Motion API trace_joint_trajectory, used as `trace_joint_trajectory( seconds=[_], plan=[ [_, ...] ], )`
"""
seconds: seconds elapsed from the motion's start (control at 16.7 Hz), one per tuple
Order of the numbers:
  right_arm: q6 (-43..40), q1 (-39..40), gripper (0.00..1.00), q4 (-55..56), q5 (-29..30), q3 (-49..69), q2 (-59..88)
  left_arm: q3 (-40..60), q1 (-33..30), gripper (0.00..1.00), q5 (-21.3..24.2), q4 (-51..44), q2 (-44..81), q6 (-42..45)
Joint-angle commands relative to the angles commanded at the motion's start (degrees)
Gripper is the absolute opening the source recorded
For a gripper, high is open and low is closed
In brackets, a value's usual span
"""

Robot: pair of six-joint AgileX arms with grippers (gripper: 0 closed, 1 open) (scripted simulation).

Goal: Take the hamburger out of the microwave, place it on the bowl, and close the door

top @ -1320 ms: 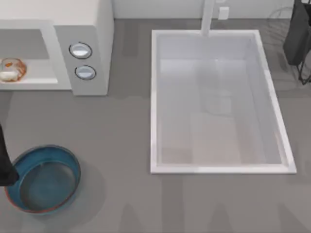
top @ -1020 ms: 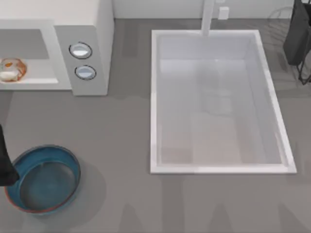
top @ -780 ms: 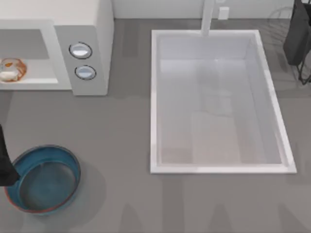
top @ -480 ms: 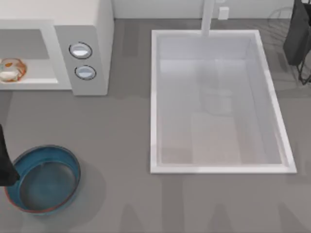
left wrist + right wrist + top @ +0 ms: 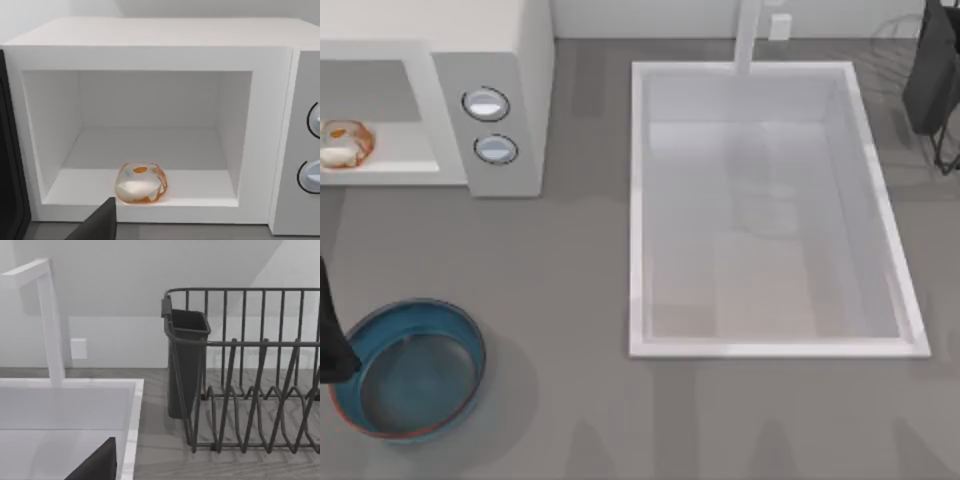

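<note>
Nothing moved — hamburger at microwave cavity's front edge; end effector grip: cannot tell.

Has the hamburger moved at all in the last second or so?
No. The hamburger sits at the same spot on the microwave cavity floor, left of the dials.

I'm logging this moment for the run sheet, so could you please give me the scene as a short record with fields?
hamburger: on the cavity floor near the front edge, inside the microwave
door: swung open; its dark edge is beside the cavity in the left wrist view
bowl: on the table in front of the microwave, holding nothing
left arm: at the table's left edge, beside the bowl
sink: right of the microwave
rack: beyond the sink
task: hamburger not yet taken out
</note>
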Motion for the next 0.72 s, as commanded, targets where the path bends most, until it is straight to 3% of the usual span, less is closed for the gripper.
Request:
trace_joint_trajectory(
  seconds=[0.36, 0.72],
  plan=[
    [0.00, 0.00, 1.00, 0.00, 0.00, 0.00, 0.00, 0.79, 0.13, 1.00, 0.16, 1.03, 2.17, -4.78],
    [0.00, 0.00, 1.00, 0.00, 0.00, 0.00, 0.00, 4.72, 0.77, 1.00, 0.95, 6.12, 12.93, -29.79]
  ],
)
